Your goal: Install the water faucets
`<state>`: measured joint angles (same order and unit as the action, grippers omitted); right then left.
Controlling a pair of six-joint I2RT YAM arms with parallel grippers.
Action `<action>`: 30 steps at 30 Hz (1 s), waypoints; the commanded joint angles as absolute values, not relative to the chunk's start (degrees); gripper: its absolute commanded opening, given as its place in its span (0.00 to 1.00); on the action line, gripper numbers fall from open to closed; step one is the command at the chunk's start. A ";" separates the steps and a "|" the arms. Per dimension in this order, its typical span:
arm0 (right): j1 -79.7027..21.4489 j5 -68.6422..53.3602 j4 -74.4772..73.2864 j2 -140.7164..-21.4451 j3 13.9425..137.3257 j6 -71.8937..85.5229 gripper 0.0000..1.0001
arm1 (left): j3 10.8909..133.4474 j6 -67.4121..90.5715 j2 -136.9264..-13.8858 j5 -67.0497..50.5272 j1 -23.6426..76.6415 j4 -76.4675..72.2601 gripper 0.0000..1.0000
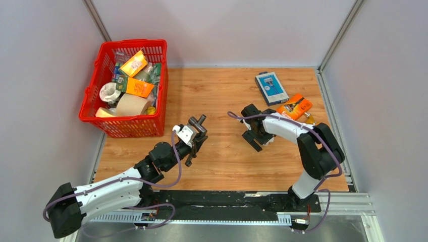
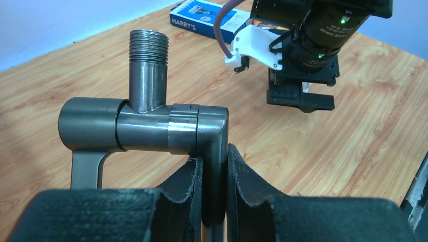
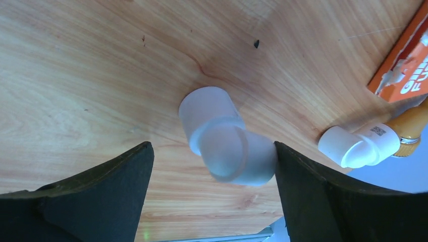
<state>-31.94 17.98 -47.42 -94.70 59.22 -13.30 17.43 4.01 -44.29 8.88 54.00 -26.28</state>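
Note:
The water faucet [image 2: 146, 123] is dark grey metal with a threaded stub pointing up. My left gripper [image 2: 214, 166] is shut on its thin rod and holds it above the wooden table; in the top view the faucet [image 1: 198, 122] sticks out past that gripper [image 1: 194, 137]. A small white elbow fitting [image 3: 222, 136] lies on the table between the fingers of my right gripper [image 3: 212, 147]. That gripper is open: the elbow touches the right finger [image 3: 313, 191], with a gap on the left side. In the top view the right gripper [image 1: 255, 138] hides the elbow.
A red basket [image 1: 91, 96] full of items stands at the back left. A blue box [image 1: 271, 86] and an orange pack [image 1: 295, 107] lie behind the right gripper. A second white elbow fitting [image 3: 358, 146] lies to the right of the first, beside an amber handle.

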 commanded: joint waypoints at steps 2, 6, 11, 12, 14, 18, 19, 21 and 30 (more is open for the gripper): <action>-31.73 19.07 -47.11 -97.20 61.08 -13.45 0.80 | 20.74 3.43 -42.54 7.82 54.05 -30.41 0.00; -31.73 17.32 -48.16 -97.91 62.84 -10.91 0.51 | 20.74 3.43 -42.63 7.65 54.05 -30.41 0.00; -32.34 10.12 -52.46 -101.50 67.93 -3.71 0.17 | 20.83 3.34 -43.59 7.65 54.14 -30.85 0.00; -32.69 9.24 -53.08 -102.91 68.98 -2.04 0.12 | 20.92 3.43 -43.94 7.56 54.05 -31.02 0.00; -34.18 7.74 -53.70 -105.28 70.40 1.12 0.04 | 21.18 3.43 -44.47 7.38 54.05 -31.20 0.00; -40.68 9.13 -52.74 -107.66 71.54 2.90 0.00 | 21.09 3.52 -45.61 7.29 54.05 -32.08 0.00; -41.91 9.49 -52.73 -108.01 71.80 3.07 0.00 | 21.09 3.60 -45.70 7.38 54.14 -32.08 0.00; -43.76 10.28 -52.82 -108.28 72.33 3.60 0.07 | 21.01 3.69 -45.88 7.64 54.05 -31.99 0.00; -47.46 15.03 -54.32 -107.31 74.00 4.22 0.49 | 19.69 3.25 -43.60 9.66 54.05 -32.17 0.00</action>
